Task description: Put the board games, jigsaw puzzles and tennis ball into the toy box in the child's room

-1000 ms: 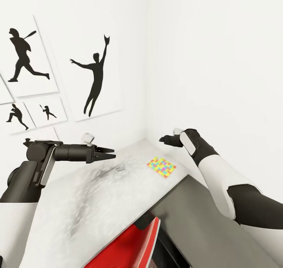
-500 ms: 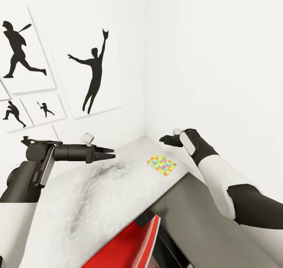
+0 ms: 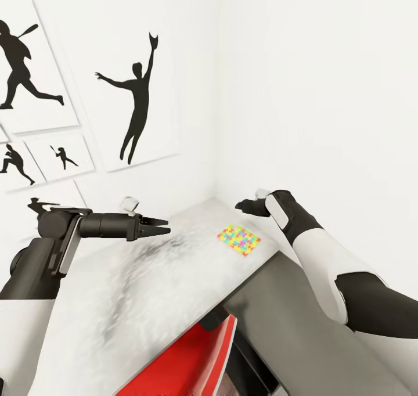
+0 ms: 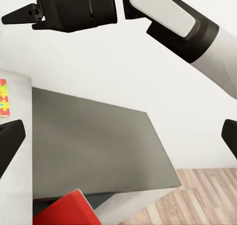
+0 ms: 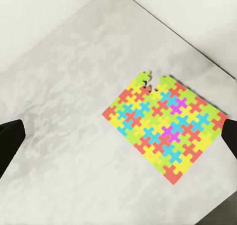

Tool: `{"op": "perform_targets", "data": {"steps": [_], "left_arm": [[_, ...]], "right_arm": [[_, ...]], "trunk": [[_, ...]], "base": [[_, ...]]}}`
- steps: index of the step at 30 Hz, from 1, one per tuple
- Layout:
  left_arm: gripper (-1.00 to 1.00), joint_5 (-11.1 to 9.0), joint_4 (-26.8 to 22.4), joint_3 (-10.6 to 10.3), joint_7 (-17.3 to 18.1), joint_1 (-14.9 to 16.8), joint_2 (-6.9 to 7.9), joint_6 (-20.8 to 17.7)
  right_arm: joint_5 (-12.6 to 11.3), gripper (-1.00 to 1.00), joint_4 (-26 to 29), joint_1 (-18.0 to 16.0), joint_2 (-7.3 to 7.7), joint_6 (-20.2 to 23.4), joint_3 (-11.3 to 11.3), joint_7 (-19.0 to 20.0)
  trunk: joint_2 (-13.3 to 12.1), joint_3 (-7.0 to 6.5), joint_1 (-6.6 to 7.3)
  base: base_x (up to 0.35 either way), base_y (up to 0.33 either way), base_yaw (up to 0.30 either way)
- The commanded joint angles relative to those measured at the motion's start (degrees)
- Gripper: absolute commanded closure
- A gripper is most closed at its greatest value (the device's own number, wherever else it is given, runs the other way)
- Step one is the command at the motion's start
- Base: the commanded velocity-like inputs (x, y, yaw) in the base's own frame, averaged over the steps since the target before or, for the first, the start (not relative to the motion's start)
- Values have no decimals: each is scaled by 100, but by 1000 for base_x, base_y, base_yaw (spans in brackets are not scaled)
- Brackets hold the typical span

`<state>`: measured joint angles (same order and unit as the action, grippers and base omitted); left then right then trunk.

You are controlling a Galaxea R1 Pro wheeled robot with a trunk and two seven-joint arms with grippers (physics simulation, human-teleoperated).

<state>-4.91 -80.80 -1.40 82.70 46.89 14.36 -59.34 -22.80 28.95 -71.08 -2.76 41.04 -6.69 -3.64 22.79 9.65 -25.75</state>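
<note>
A multicoloured jigsaw puzzle (image 3: 238, 240) (image 5: 165, 128) lies flat near the far right corner of the grey marbled table (image 3: 145, 285). My right gripper (image 3: 247, 206) (image 5: 118, 136) hovers above the table just beyond the puzzle. It is open and holds nothing, and its dark fingertips (image 5: 10, 138) sit wide apart. My left gripper (image 3: 159, 226) (image 4: 118, 138) is held level over the middle of the table, left of the puzzle. It is also open and holds nothing. The puzzle's edge (image 4: 4, 97) and the right arm (image 4: 163, 17) appear in the left wrist view.
Two white walls meet behind the table's far corner, and the left wall carries silhouette posters (image 3: 136, 100). A dark grey panel (image 3: 296, 326) slopes down off the table's right edge. A red object (image 3: 191, 361) sits under the table's near edge. There is wooden floor (image 4: 197, 198) below.
The whole head view has shifted a little, so the wall posters sit further left and up. Both arms and the puzzle stay as they were.
</note>
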Motion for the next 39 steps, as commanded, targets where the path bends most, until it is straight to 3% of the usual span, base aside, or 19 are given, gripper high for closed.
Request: {"op": "perform_targets", "data": {"steps": [1,39], "left_arm": [[-100,-28,0,-8,-1,5,6,-60],[-100,-39,2,49,-8,9,18,-65]], "right_arm": [[-49,-100,6,-7,3,18,-26,-39],[-76,-100,6,-301,-21,64,-17,-58]], "trunk": [[13,22,-3],[13,381,-3]], "base": [[0,0,0],[0,0,0]]}}
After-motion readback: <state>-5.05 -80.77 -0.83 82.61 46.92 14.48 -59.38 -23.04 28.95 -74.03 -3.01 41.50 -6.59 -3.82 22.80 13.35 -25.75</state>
